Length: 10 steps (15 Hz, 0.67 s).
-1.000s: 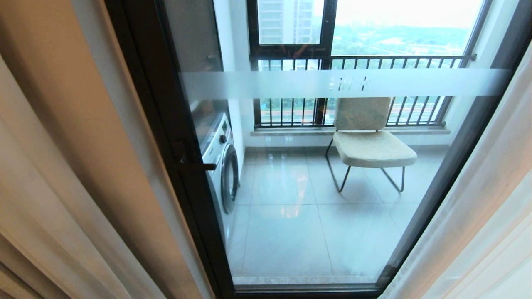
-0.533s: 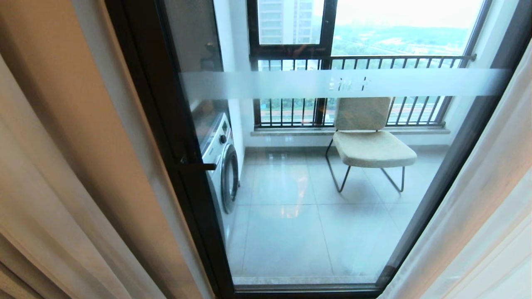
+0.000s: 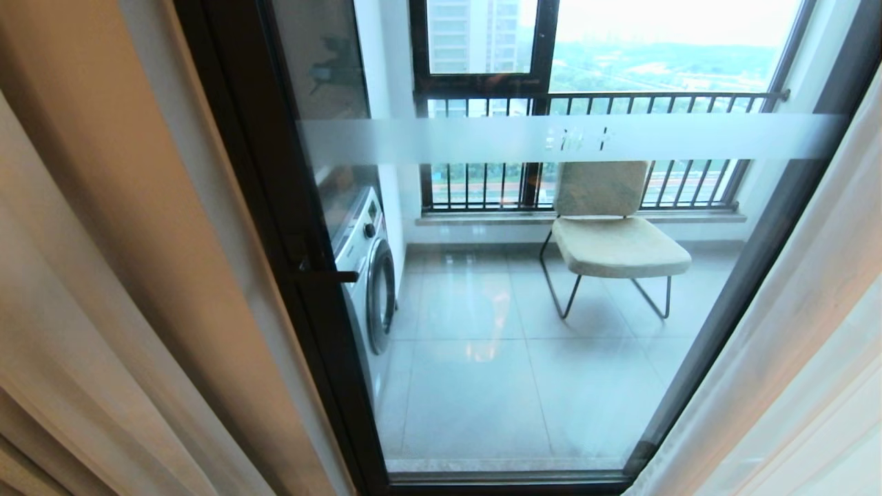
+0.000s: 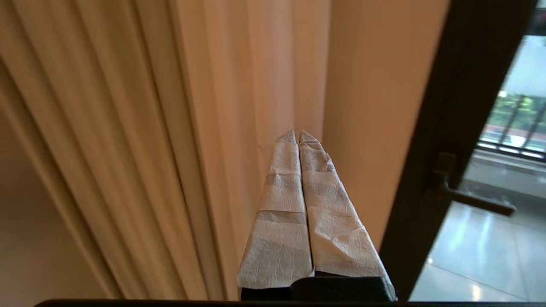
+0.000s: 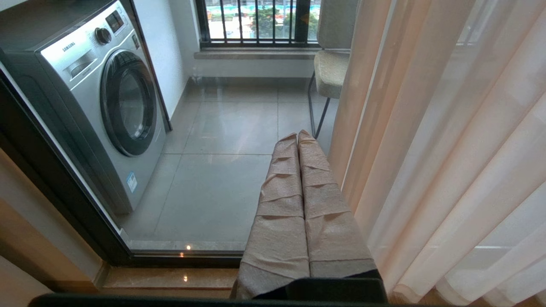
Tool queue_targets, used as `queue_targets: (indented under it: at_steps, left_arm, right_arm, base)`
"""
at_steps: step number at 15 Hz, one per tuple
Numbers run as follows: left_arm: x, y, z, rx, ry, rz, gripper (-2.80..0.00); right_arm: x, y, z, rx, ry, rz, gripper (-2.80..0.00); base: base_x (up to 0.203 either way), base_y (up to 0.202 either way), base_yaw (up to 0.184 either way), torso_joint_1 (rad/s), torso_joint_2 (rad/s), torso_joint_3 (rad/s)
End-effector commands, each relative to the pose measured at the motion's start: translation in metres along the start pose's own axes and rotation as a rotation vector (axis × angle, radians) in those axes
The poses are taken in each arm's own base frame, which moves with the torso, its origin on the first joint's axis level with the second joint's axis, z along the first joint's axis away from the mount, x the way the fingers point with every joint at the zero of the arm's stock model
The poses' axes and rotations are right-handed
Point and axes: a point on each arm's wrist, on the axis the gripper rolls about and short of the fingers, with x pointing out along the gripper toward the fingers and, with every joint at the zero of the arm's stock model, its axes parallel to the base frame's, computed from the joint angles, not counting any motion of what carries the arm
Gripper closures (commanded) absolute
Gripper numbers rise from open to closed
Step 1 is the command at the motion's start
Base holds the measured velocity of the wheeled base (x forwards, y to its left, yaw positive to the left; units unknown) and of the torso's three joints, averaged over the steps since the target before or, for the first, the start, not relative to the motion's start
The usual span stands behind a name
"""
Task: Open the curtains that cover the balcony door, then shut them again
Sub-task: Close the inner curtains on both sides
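- The curtains point(image 3: 103, 289) stand drawn apart to both sides: the thick beige drape hangs in pleats at my left, the thin white sheer point(image 3: 792, 358) hangs at my right.
- The balcony door point(image 3: 289, 227) is exposed between them. Its dark frame holds clear glass crossed by a horizontal frosted band point(image 3: 482, 138) with small characters.
- A dark lever handle point(image 4: 469, 198) sits on the door frame, just beside the edge of the left drape.
- My left gripper point(image 4: 298, 136) points at the folds of the thick drape near the frame. Its two tape-wrapped fingers point(image 4: 281, 221) are pressed together with nothing between them. I cannot tell whether the tips touch the fabric.
- My right gripper point(image 5: 297, 135) hangs low beside the sheer, aimed toward the glass. Its wrapped fingers point(image 5: 328, 221) are also pressed together and hold nothing.
- Behind the glass, a Samsung front-loading washing machine point(image 5: 98, 98) stands against the left balcony wall.
- A beige chair point(image 3: 613, 234) on thin metal legs stands on the grey floor tiles point(image 3: 475, 386), in front of the black-barred railing window point(image 3: 592, 103).
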Motion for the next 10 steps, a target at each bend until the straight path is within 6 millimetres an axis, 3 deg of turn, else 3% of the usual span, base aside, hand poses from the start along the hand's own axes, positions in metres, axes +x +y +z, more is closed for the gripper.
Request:
queue_targets:
  at_steps: [1, 2, 10]
  left_arm:
    - [0.036, -0.017, 0.011, 0.036, 0.071, 0.048, 0.0]
    - [0.044, -0.021, 0.014, 0.033, 0.067, 0.069, -2.8]
    - [0.105, -0.036, 0.026, 0.025, 0.029, 0.266, -2.8]
  right_arm:
    - [0.0, 0.0, 0.0, -0.001, 0.002, 0.0, 0.0]
    - [0.0, 0.0, 0.0, -0.001, 0.002, 0.001, 0.0]
    - [0.0, 0.0, 0.0, -0.001, 0.002, -0.001, 0.0]
  base:
    - [0.0, 0.0, 0.0, 0.0, 0.0, 0.0]
    - [0.0, 0.0, 0.0, 0.0, 0.0, 0.0]
    - [0.0, 0.0, 0.0, 0.0, 0.0, 0.0]
